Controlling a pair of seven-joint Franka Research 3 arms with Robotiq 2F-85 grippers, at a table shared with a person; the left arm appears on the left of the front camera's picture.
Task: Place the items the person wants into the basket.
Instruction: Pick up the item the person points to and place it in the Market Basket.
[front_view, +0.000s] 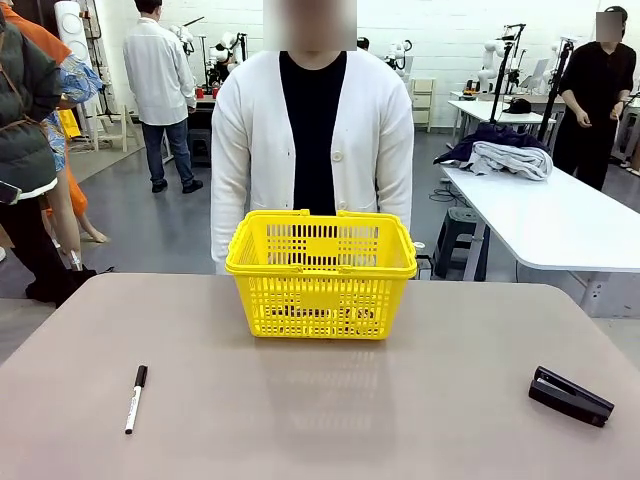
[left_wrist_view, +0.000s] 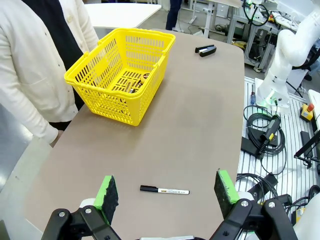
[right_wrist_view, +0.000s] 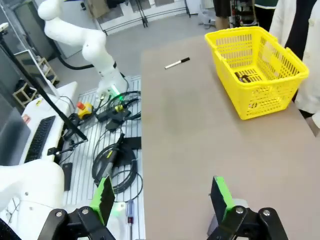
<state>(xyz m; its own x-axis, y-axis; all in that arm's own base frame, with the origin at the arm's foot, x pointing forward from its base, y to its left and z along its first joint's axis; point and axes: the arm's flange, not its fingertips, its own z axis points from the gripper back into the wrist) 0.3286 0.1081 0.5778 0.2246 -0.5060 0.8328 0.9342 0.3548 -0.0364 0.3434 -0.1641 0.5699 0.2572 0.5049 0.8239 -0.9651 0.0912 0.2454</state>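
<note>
Behind the grey-brown table (front_view: 320, 420) runs a lab floor with white benches and other people standing about. At the table's eight o'clock lies a white marker (front_view: 135, 398) with a black cap, pointing roughly away from the robot. Toward twelve o'clock, at the far edge, stands the basket (front_view: 321, 272): bright yellow plastic, slotted lattice walls, both handles folded down along the rim, upright and square to the table. Through its open top the left wrist view shows small dark and yellow items (left_wrist_view: 134, 86) on the floor, too small to tell apart. The person (front_view: 312, 140) in a white cardigan over black stands right behind the basket, arms down, hands low by the table's far edge. At four o'clock a black stapler (front_view: 570, 395) lies slantwise near the table's right edge. Left gripper (left_wrist_view: 167, 192) hangs high over the near-left table, green pads wide apart, gripping nothing, the marker below between them. Right gripper (right_wrist_view: 162, 200) hangs over the near-right edge, likewise spread wide with nothing between its pads.
</note>
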